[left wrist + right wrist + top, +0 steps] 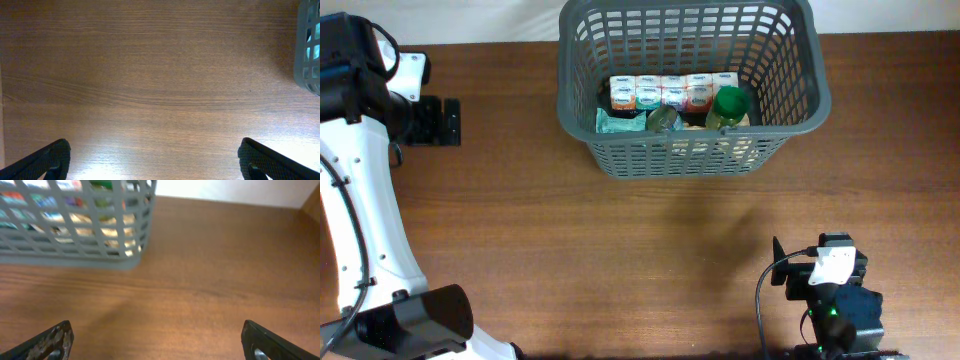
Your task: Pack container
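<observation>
I note the left pincer (155,159) and right pincer (159,340) both spread apart above the worktop (150,75), with the basket (65,259) ahead and left of the right pincer.

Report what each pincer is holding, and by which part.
Nothing is held. The left pincer and the right pincer are both open and empty above the table, apart from the container.

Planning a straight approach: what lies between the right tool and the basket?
Nothing but bare wooden table lies between the right tool and the basket, as the right wrist view shows; the overhead view agrees.
</observation>
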Action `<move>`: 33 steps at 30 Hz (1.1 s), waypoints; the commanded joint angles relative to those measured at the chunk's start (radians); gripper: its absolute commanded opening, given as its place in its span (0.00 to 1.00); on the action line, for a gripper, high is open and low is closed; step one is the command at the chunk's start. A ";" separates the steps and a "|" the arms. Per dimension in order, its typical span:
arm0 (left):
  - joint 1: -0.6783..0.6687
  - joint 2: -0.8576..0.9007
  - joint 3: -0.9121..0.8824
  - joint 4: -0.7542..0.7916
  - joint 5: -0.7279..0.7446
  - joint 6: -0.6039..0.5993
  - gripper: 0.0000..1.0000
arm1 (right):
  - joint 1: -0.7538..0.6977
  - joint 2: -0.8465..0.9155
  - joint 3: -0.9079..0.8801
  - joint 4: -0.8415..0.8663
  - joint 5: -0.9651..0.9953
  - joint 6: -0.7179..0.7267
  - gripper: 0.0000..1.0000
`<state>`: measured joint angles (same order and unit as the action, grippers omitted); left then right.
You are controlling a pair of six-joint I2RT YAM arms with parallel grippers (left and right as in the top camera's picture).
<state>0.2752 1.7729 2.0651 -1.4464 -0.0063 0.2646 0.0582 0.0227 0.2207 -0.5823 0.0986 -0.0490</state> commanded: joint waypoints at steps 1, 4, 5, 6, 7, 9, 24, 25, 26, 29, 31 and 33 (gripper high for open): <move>0.003 -0.008 -0.002 0.002 0.008 -0.012 0.99 | -0.075 -0.019 -0.057 0.003 -0.005 0.005 0.99; 0.003 -0.008 -0.002 0.002 0.008 -0.012 0.99 | -0.092 -0.019 -0.069 0.007 -0.010 0.006 0.99; 0.003 -0.008 -0.002 0.002 0.008 -0.012 0.99 | -0.092 -0.019 -0.069 0.008 -0.010 0.005 0.99; 0.003 -0.008 -0.002 0.002 0.008 -0.012 0.99 | -0.092 -0.019 -0.069 0.008 -0.010 0.005 0.99; 0.003 -0.008 -0.002 0.002 0.008 -0.012 0.99 | -0.092 -0.019 -0.069 0.007 -0.010 0.005 0.99; 0.003 -0.008 -0.002 0.002 0.008 -0.012 0.99 | -0.092 -0.019 -0.069 0.007 -0.010 0.005 0.99; -0.007 -0.053 -0.002 0.002 0.007 -0.012 0.99 | -0.092 -0.019 -0.069 0.007 -0.010 0.005 0.99; -0.019 -0.083 -0.003 0.002 0.008 -0.012 0.99 | -0.092 -0.019 -0.069 0.007 -0.010 0.005 0.99; -0.039 -0.127 -0.007 0.003 0.008 -0.012 0.99 | -0.092 -0.019 -0.069 0.007 -0.010 0.005 0.99; -0.084 -0.251 -0.060 0.003 0.008 -0.012 0.99 | -0.092 -0.019 -0.069 0.007 -0.010 0.005 0.99; -0.105 -0.390 -0.184 0.003 0.008 -0.012 0.99 | -0.092 -0.019 -0.069 0.007 -0.010 0.005 0.99; -0.109 -0.562 -0.349 0.121 0.009 -0.003 0.99 | -0.092 -0.019 -0.069 0.007 -0.010 0.005 0.99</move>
<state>0.1699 1.3872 1.8874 -1.4433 -0.0029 0.2646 -0.0257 0.0132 0.1596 -0.5758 0.0948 -0.0486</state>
